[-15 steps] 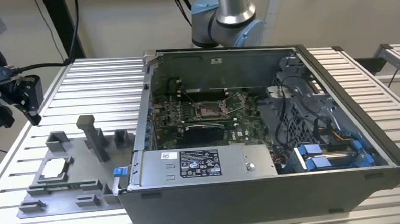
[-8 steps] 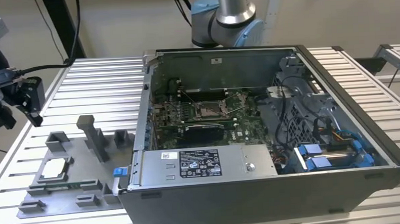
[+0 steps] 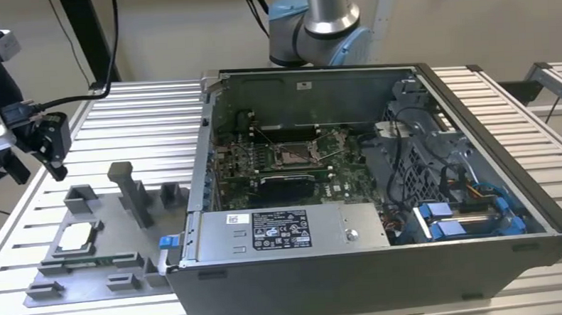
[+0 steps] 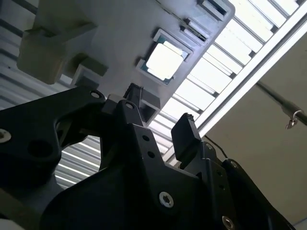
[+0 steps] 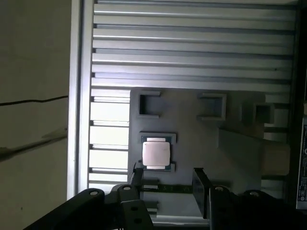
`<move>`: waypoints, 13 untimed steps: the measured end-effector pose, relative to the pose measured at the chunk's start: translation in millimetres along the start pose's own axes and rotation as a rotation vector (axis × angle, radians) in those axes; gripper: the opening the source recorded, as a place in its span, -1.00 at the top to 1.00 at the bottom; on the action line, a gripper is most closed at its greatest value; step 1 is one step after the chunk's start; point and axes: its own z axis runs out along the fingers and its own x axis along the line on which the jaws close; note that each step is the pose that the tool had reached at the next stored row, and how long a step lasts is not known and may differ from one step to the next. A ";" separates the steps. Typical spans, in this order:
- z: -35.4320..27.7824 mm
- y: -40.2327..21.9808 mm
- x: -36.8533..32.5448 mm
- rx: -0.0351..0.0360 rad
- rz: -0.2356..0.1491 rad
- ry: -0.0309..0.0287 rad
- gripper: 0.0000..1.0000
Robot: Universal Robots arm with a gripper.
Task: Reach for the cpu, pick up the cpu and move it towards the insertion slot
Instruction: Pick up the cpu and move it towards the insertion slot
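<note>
The cpu [image 3: 76, 237] is a small square chip with a silvery top, lying flat in a recess of the grey fixture plate [image 3: 115, 261] at the exterior view's left. It also shows in both wrist views, cpu [image 4: 164, 61] and cpu [image 5: 156, 154]. My gripper [image 3: 51, 162] hangs in the air above the plate's far left corner, apart from the chip. Its black fingers [image 4: 186, 132] stand open with nothing between them, gripper [image 4: 160, 112], gripper [image 5: 168, 184]. The insertion slot [image 3: 294, 155], a silver-framed socket, sits on the green board inside the open computer case [image 3: 362, 275].
Grey blocks and a tall post [image 3: 131, 192] rise from the fixture plate between the chip and the case. The case's wall [image 3: 204, 146] and a grey power supply box [image 3: 284, 230] border the board. Everything stands on a ribbed metal table [image 3: 118, 115].
</note>
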 end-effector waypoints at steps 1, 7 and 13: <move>0.1 0.0 0.0 0.0000 0.000 0.0001 1.00; 4.3 -0.2 -0.2 0.0000 0.000 0.0000 1.00; 4.8 -0.2 -0.2 0.0000 0.000 0.0000 1.00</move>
